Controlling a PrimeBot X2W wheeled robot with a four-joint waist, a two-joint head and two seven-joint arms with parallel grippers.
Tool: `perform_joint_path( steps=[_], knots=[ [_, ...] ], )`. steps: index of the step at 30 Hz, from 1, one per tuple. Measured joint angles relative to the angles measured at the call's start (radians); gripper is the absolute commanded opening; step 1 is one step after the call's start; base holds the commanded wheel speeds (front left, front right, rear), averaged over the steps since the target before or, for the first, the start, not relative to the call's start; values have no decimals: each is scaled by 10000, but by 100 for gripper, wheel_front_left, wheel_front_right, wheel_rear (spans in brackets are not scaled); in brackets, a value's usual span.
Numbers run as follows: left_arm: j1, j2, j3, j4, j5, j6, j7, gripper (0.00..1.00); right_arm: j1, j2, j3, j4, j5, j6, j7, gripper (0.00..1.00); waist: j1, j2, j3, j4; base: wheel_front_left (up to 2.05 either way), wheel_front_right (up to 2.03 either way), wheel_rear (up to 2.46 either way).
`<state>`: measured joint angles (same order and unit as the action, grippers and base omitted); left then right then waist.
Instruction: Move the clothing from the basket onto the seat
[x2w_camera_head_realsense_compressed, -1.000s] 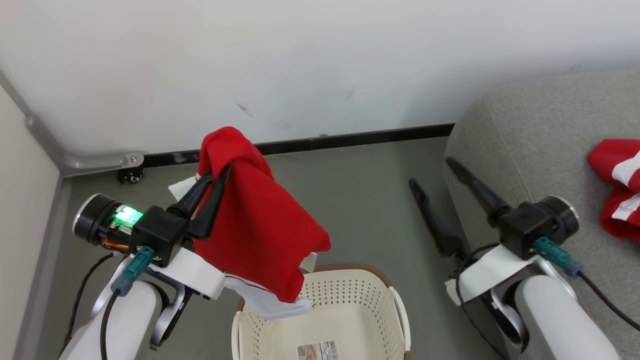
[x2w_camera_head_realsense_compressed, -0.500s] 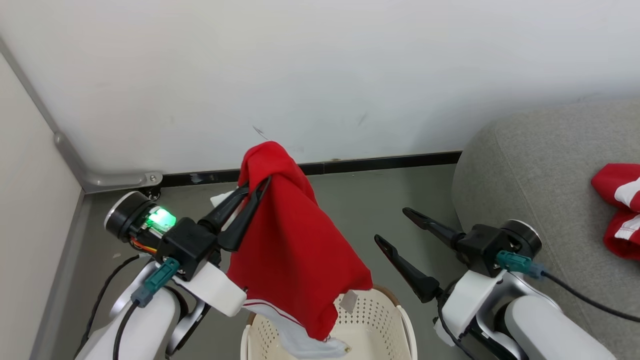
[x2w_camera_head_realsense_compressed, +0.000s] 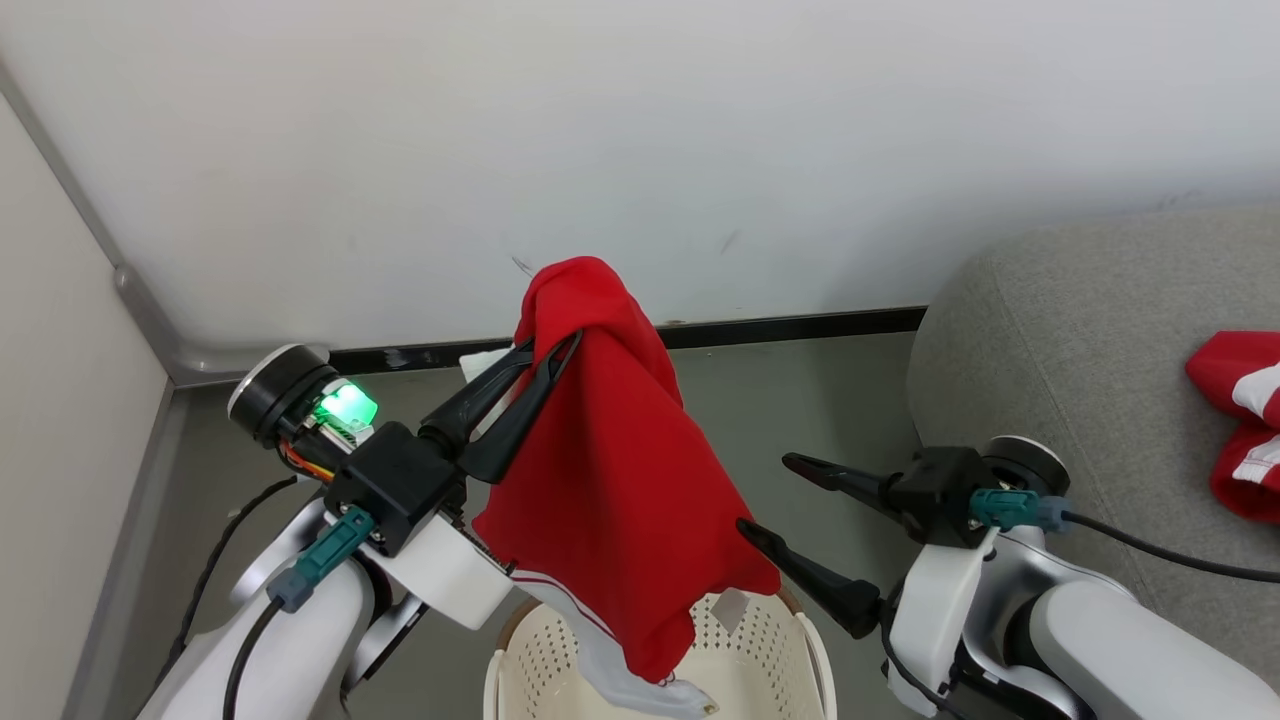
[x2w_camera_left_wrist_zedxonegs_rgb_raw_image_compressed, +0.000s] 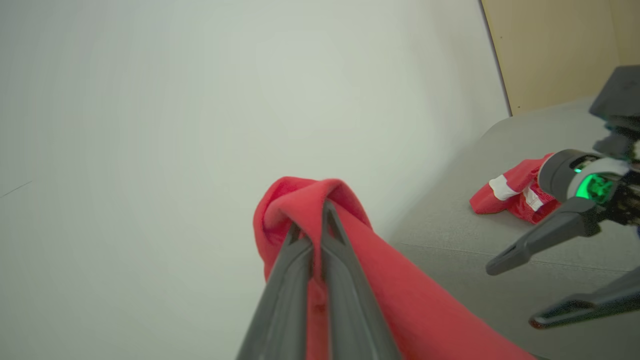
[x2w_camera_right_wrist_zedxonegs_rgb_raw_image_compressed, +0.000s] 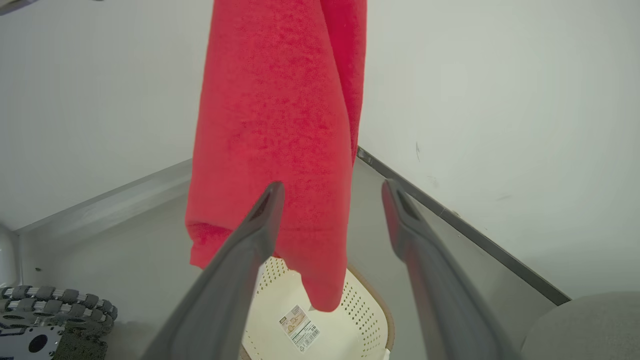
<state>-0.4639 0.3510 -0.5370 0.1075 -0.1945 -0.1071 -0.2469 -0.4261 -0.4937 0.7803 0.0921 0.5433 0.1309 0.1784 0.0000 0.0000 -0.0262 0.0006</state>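
Now right fingers (x2w_camera_head_realsense_compressed: 800, 572) closer beside clothing (x2w_camera_head_realsense_compressed: 620, 480)

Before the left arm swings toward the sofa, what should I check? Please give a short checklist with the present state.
1. Grip: left end effector shut on the red garment: ok.
2. Hem lifted clear of the basket: cannot tell.
3. Free hand: right end effector open, holding nothing: ok.
4. Swing path free: not ok, the right end effector stands between garment and sofa.
5. Bare room on the sofa beside the other garment: ok.
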Motion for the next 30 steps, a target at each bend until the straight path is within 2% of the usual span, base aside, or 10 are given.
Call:
perform_joint_path(
  steps=[14,30],
  knots=[
    [-403,27,-272,-297,-130,-88,121,0,-537,-439,794,-345,725,0,146,100,1,0,125,77,0,0,0],
    [-808,-167,-765,-493,-174,-123,297,0,-1663,-127,1820,328,1266,0,-201,100,1,0,197,330,0,0,0]
  ],
)
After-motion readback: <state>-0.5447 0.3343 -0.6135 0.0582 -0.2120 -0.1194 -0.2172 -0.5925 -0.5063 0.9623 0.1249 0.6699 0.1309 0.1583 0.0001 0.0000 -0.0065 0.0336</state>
